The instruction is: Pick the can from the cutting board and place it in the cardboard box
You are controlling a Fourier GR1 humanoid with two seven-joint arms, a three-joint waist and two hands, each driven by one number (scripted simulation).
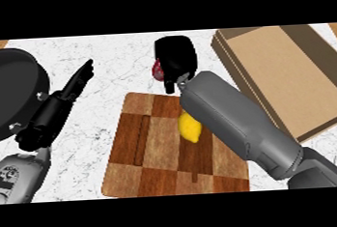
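Observation:
My right hand (175, 57) is curled round a red can (157, 71), of which only a sliver shows at the hand's left side. Hand and can are beyond the far edge of the checkered wooden cutting board (148, 150), over the white counter, just left of the cardboard box (290, 75). The box lies open at the right with a bare brown floor. My right forearm crosses the board's right half. Along the board's left stands my left hand (57, 109), open, fingers straight and pointing away.
A yellow lemon (191, 127) lies on the board, just left of my right forearm. A black frying pan (10, 92) fills the far left, right beside my left hand. White marbled counter (118, 55) shows between pan and box.

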